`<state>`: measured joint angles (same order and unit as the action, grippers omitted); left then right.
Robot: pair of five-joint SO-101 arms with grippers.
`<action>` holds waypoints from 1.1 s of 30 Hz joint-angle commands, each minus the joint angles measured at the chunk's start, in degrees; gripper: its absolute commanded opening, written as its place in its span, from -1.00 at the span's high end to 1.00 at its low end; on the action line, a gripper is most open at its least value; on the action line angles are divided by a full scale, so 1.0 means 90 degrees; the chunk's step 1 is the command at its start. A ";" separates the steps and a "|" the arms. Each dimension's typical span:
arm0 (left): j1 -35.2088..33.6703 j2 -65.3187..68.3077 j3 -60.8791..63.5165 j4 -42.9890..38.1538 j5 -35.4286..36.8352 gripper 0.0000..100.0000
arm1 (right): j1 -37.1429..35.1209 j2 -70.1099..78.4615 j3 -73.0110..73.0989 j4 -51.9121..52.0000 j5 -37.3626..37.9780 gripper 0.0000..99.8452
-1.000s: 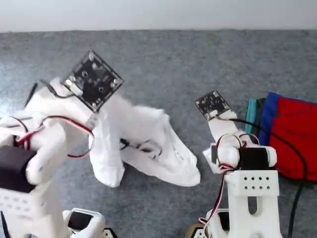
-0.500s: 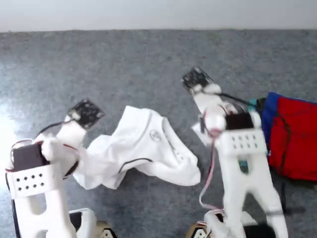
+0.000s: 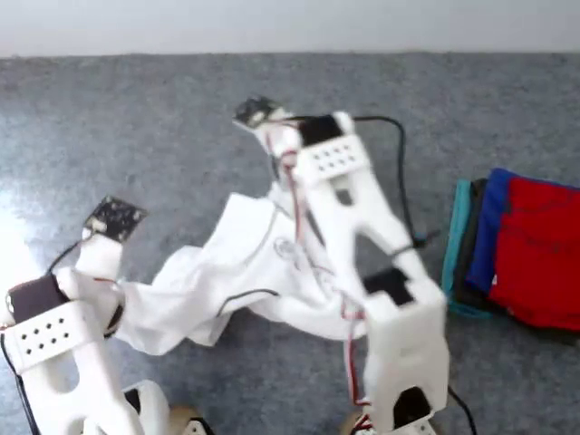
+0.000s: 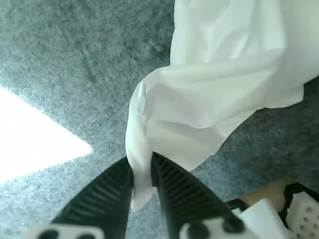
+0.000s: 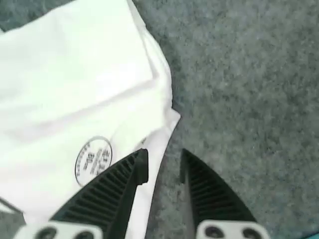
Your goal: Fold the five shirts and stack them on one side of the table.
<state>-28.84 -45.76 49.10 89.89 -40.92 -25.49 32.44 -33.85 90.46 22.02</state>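
Note:
A crumpled white shirt (image 3: 249,267) lies stretched across the middle of the grey table. My left gripper (image 4: 142,173) is shut on a bunched edge of the white shirt (image 4: 219,84), at the shirt's near-left end. The left arm (image 3: 54,331) stands at the near left. The right arm (image 3: 349,195) stretches over the shirt to its far side. There my right gripper (image 5: 163,162) is open, low over the white shirt (image 5: 75,94) beside its printed collar label (image 5: 93,158). One finger is above the cloth, the other above bare table.
A stack of folded shirts (image 3: 535,258), red on top of blue, dark and teal layers, sits at the right edge of the table. The grey carpet-like surface (image 3: 136,118) stretches behind the shirt to a white wall.
The right arm swung from beside the stack leftwards and out over the shirt's far side. The left arm drew back toward the near left, pulling the shirt out longer.

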 commanded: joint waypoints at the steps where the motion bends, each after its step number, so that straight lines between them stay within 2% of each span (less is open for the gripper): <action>1: -0.0029 -0.0117 -0.0015 -0.0186 0.0400 0.97 | -0.0327 0.1060 -0.1797 0.0357 -0.0381 0.64; 7: 0.0000 -0.0117 -0.0015 -0.0186 0.0654 0.97 | -0.0767 0.2740 -0.4112 0.0708 -0.0410 0.65; 12: 0.0000 -0.0117 -0.0015 -0.0186 0.0664 0.97 | -0.0816 0.3717 -0.5206 0.0708 -0.0410 0.65; 17: 0.0000 -0.0117 -0.0015 -0.0195 0.0664 0.97 | -0.0816 0.4029 -0.5411 0.0718 -0.0410 0.66; 23: 0.0000 -0.0117 0.0190 -0.0479 0.0664 0.97 | -0.0825 0.4029 -0.5421 0.0874 -0.0186 0.98; 27: 0.0000 -0.0117 0.0230 -0.0498 0.0664 0.97 | -0.0816 0.4020 -0.5460 0.1353 0.0049 0.98; 33: 0.0000 -0.0117 0.0230 -0.0498 0.0664 0.97 | -0.0786 0.3492 -0.5411 0.1363 0.0068 0.98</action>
<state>-28.84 -45.85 51.47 86.02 -35.12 -32.09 69.19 -80.97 100.40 21.93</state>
